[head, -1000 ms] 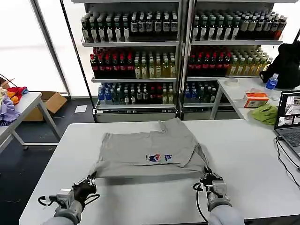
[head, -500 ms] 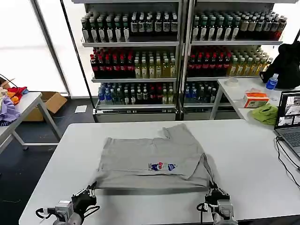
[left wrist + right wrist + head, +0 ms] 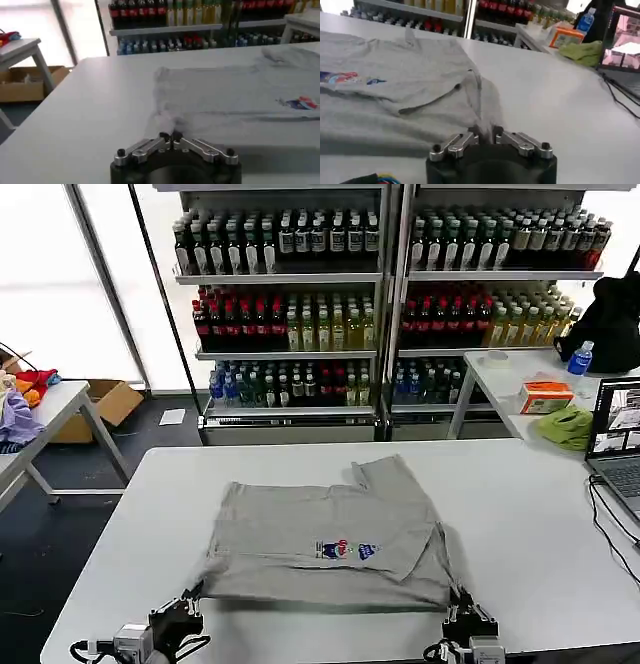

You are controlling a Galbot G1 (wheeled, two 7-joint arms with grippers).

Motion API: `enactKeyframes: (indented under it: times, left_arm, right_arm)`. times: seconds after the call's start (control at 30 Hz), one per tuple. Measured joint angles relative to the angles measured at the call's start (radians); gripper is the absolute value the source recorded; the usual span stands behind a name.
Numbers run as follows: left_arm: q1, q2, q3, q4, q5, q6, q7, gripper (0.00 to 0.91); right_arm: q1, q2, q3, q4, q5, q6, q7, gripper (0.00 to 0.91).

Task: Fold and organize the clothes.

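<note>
We are looking at a light grey short-sleeved shirt (image 3: pixel 325 534) lying mostly flat on the white worktop (image 3: pixel 520 514), folded over on itself, with its small multicoloured chest print (image 3: pixel 347 550) facing up toward the near right. One sleeve is pointing toward the far edge of the worktop, and the near hem is lifting slightly off the surface at both corners.

Our left hand (image 3: pixel 180 616) is sitting at the near left corner of the shirt; in the left wrist view its fingers (image 3: pixel 164 138) are pressing together on a pinched tuft of grey fabric. Our right hand (image 3: pixel 467 620) is sitting at the near right corner, and in the right wrist view its fingers (image 3: pixel 472 134) are clamping the hem of the shirt (image 3: pixel 395 95) in the same way. Both hands are staying low, close to the near edge of the worktop.

To the right, an open laptop (image 3: pixel 620 449) is resting on the worktop with cables trailing beside it. On a second table behind are a lime-green cloth lump (image 3: pixel 565 427), an orange box (image 3: pixel 546 396) and a water bottle (image 3: pixel 579 360). Shelves of bottled drinks (image 3: pixel 290 314) are standing across the back.
</note>
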Motion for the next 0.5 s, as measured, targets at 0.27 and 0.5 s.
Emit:
enactKeyframes:
  times: [0.27, 0.5]
  left_arm:
    - [0.004, 0.01, -0.027, -0.076, 0.007, 0.001, 0.012, 0.907]
    - [-0.05, 0.032, -0.093, -0.093, -0.042, 0.0, 0.006, 0.907]
  right_arm:
    - [0.014, 0.01, 0.048, 0.048, 0.03, 0.0, 0.013, 0.907]
    - [0.105, 0.004, 0.097, 0.021, 0.063, 0.014, -0.016, 0.907]
